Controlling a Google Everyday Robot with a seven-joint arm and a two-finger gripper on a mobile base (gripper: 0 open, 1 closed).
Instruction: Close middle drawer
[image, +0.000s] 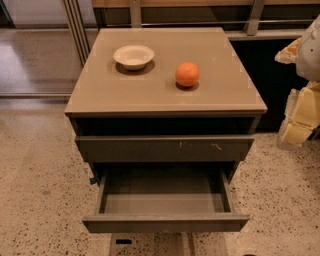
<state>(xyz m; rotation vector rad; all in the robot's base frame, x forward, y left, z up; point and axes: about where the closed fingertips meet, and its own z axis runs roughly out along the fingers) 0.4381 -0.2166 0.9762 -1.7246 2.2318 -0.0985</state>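
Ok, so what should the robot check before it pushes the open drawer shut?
1. The middle drawer needs a push: ok, it stands wide open.
2. Nothing inside to get squashed: ok, it looks empty.
3. Its front is free to push: ok, nothing rests against it.
4. The gripper is lined up with that front: not ok, it is off to the right of the cabinet, apart from the drawer.
5. The bowl and the orange are safe on top: ok, both sit away from the front edge.
6. The slides run straight: cannot tell, they are hidden.
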